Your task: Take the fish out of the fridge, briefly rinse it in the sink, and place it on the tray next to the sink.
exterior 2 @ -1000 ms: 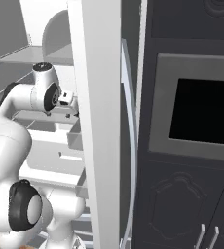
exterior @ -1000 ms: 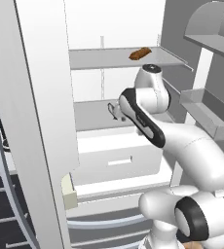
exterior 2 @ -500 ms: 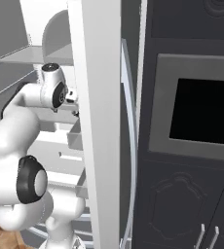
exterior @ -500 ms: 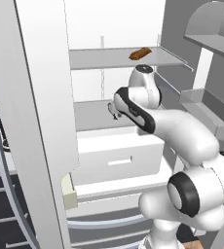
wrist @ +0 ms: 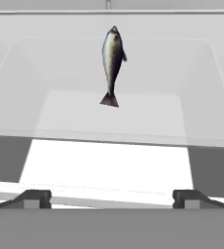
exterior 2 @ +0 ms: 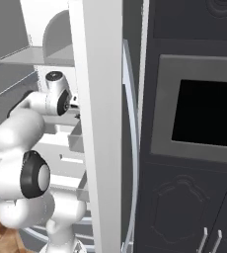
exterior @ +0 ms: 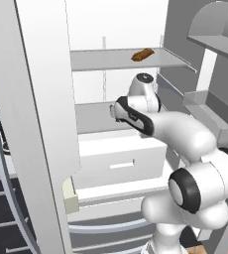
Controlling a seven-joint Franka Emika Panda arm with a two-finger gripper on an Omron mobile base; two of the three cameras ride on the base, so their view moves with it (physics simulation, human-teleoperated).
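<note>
**Fish lay ahead of an empty gripper inside the fridge**

The fish [wrist: 112, 62] lay on a pale shelf [wrist: 109, 116] deep in the fridge [exterior: 46, 99], head away from the hand camera and tail toward it. It looked small, light and probably slick, with a narrow rounded body that could squirt out of a pinch. The thick middle, taken across its width, seemed the safest hold; the tail looked too thin.

The gripper [wrist: 111, 197] stood wide open and held nothing, its fingertips [wrist: 33, 198] well short of the fish.

The hand view showed the fish and the open jaws. The left base view instead showed the arm [exterior: 150, 124] reaching in above the drawer [exterior: 121, 161] and a brown lump [exterior: 142, 54] on the upper shelf. The right base view gave mostly the door edge [exterior 2: 98, 123] and a dark oven [exterior 2: 204, 113].
</note>
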